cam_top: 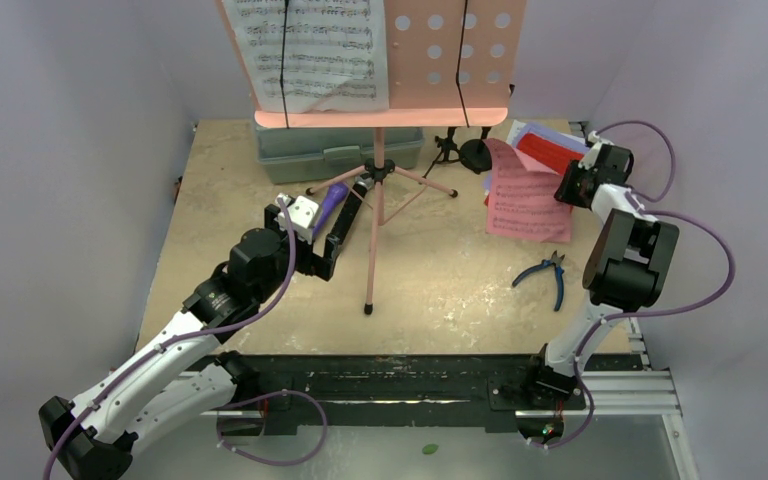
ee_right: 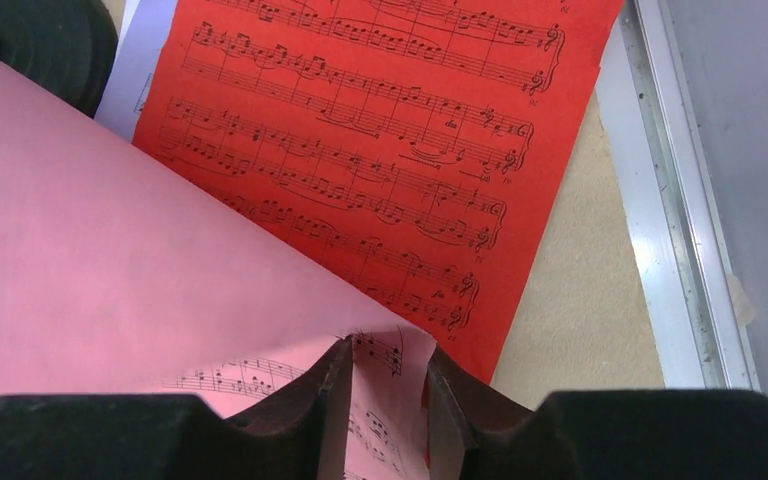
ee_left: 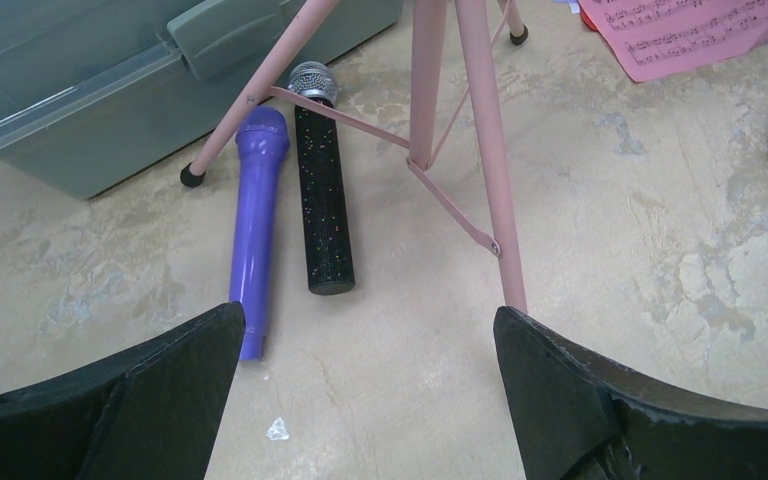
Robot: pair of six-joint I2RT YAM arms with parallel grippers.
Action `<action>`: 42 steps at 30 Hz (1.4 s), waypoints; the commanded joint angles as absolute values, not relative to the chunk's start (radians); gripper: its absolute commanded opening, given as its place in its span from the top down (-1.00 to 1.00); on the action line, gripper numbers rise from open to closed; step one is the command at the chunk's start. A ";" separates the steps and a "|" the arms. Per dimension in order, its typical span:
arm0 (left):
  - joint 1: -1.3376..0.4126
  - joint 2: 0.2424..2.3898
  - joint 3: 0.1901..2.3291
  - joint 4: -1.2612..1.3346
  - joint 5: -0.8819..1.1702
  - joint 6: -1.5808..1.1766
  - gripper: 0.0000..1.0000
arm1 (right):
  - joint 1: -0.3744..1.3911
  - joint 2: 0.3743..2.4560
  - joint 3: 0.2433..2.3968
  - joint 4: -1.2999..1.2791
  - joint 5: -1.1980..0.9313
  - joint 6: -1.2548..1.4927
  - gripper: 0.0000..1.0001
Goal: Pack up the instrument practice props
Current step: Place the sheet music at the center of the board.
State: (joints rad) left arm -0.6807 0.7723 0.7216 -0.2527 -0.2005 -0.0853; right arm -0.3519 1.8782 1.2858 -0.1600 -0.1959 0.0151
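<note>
The pink tripod (cam_top: 377,170) stands mid-table, a white sheet-music page (cam_top: 315,50) on its perforated tray (cam_top: 460,60). Under its legs the purple microphone (ee_left: 255,220) and the black silver-headed microphone (ee_left: 320,200) lie side by side. My left gripper (ee_left: 370,340) hangs open just short of them, empty, a tripod leg (ee_left: 480,180) ahead of its right finger. At the back right, a pink music page (ee_right: 110,260) curls up off a red page (ee_right: 360,150). My right gripper (ee_right: 388,390) has its jaws apart, with the pink page's folded corner standing loose in the gap.
A grey-green plastic case (cam_top: 335,150) sits behind the tripod. Blue-handled pliers (cam_top: 550,272) lie at front right. A small black mic mount (cam_top: 448,148) stands beside the pages. A metal rail (ee_right: 680,250) runs along the table's right edge.
</note>
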 commanded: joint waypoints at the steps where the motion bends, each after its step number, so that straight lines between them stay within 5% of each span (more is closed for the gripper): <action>1: -0.675 0.769 0.730 -0.229 -0.189 -0.084 -0.89 | -0.351 1.878 1.336 -0.123 -0.162 0.006 0.30; 12: -0.676 0.770 0.730 -0.229 -0.186 -0.085 -0.89 | -0.351 1.882 1.338 -0.120 -0.145 0.006 0.14; 25: -0.675 0.770 0.730 -0.230 -0.187 -0.084 -0.89 | -0.351 1.827 1.328 -0.124 -0.146 -0.044 -0.29; 42: -0.672 0.769 0.732 -0.227 -0.182 -0.085 -0.89 | -0.352 1.379 1.203 -0.452 -0.617 -0.352 -0.44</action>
State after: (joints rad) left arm -0.6807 0.7723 0.7216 -0.2527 -0.1932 -0.0849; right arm -0.3519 1.4662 1.2308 -0.3359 -0.4664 -0.2672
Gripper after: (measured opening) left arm 0.948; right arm 0.719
